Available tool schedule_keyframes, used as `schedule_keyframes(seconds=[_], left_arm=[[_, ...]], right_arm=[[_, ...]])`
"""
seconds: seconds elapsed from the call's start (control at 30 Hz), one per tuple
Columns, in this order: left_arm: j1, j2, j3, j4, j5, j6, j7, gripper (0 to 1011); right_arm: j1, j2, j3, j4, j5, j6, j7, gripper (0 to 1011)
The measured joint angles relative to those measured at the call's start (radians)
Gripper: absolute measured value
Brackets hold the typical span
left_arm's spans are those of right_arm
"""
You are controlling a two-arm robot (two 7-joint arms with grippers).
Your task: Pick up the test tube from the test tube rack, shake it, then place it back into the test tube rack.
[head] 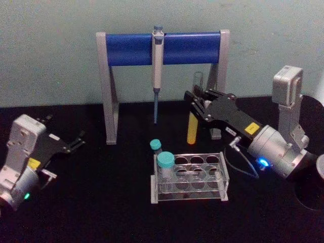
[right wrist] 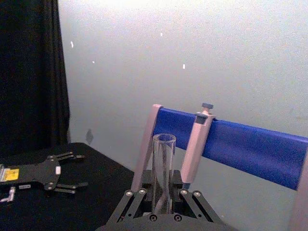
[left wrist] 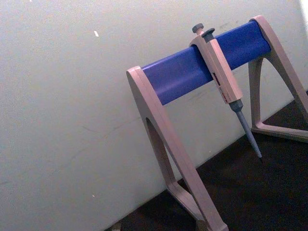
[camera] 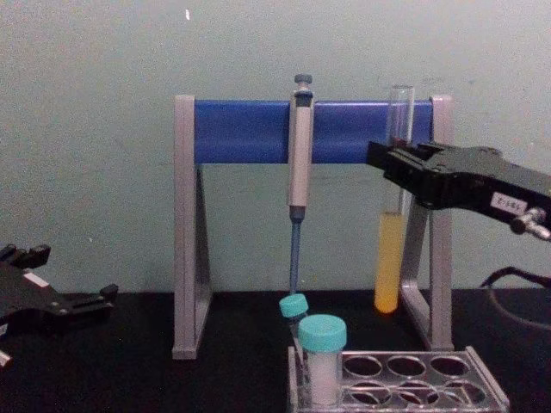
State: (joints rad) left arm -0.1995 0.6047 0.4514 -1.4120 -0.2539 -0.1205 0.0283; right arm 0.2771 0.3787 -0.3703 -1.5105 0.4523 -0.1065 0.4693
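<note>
The test tube (head: 193,126) is a clear glass tube with yellow liquid in its lower part. It hangs upright in the air, behind and above the test tube rack (head: 224,178). My right gripper (head: 199,105) is shut on the test tube around its middle, reaching in from the right. In the chest view the test tube (camera: 389,258) hangs in front of the stand's right leg, with the right gripper (camera: 398,168) on it and the rack (camera: 495,391) below. The right wrist view shows the tube's open top (right wrist: 163,159). My left gripper (head: 75,142) rests open at the far left.
Two teal-capped white vials (head: 165,167) (head: 155,146) stand at the rack's left end. A grey-and-blue pipette stand (head: 131,49) with a hanging pipette (head: 157,66) stands behind, close to the tube. The black table ends at a pale wall.
</note>
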Motion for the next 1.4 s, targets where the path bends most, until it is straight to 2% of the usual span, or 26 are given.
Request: schedule_keyframes(seconds=[0.17,0.37,0.57,0.67,0.8,1.0,1.2,1.4], left_arm=[[0.000,0.000,0.000,0.000,0.000,0.000,0.000,1001],[0.000,0.000,0.000,0.000,0.000,0.000,0.000,1001],[0.000,0.000,0.000,0.000,0.000,0.000,0.000,1001],[0.000,0.000,0.000,0.000,0.000,0.000,0.000,1001],[0.000,0.000,0.000,0.000,0.000,0.000,0.000,1001],[0.000,0.000,0.000,0.000,0.000,0.000,0.000,1001],[0.000,0.000,0.000,0.000,0.000,0.000,0.000,1001],[0.000,0.000,0.000,0.000,0.000,0.000,0.000,1001]], right_arm=[[-0.027,0.015,0.021,-0.030,-0.002,0.000,-0.015,230],[-0.095,0.049,0.053,-0.096,-0.002,0.011,-0.033,230],[-0.144,0.068,0.059,-0.145,0.010,0.025,-0.025,230],[-0.155,0.070,0.048,-0.154,0.021,0.029,-0.007,230],[-0.147,0.060,0.029,-0.146,0.034,0.029,0.014,230],[-0.088,0.025,-0.004,-0.082,0.043,0.019,0.032,230],[-0.040,0.005,-0.012,-0.034,0.037,0.004,0.030,230],[-0.008,-0.004,-0.005,0.000,0.025,-0.007,0.014,230]])
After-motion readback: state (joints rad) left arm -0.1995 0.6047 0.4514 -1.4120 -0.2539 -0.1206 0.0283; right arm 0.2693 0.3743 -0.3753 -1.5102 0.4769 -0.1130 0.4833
